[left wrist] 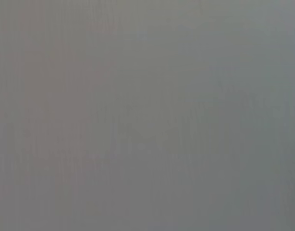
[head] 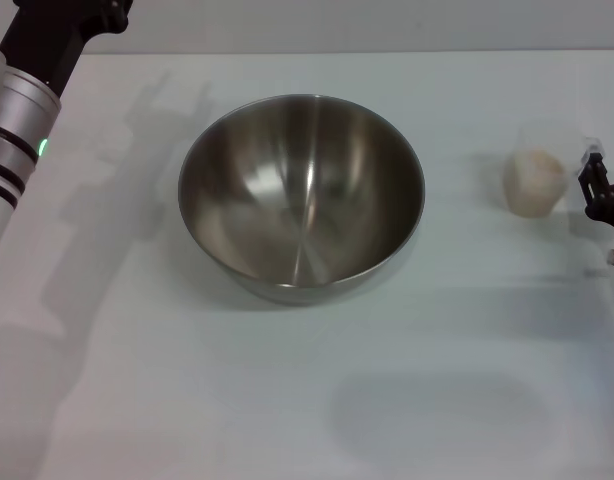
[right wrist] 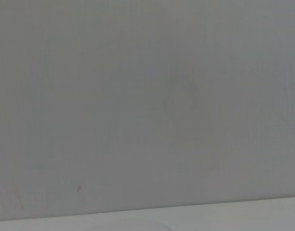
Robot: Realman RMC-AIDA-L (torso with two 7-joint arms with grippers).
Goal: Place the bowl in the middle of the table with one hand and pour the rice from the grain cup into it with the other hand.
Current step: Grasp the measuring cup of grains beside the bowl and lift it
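Sitting mid-desk (head: 137, 400), the empty bowl (head: 301, 190) looks placed; the grain cup (head: 535, 180) of rice (head: 533, 185) stands far right. A hasty side approach could topple the light cup. The right gripper (head: 599, 192) hovers just beside it, jaws unclear; the left arm (head: 22, 100) is raised far left, jaws unseen

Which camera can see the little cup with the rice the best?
The head view. There the grain cup stands upright on the table, right of the bowl, with rice inside it and the right gripper just beside it. The left and right wrist views show only blank surface, no cup at all.
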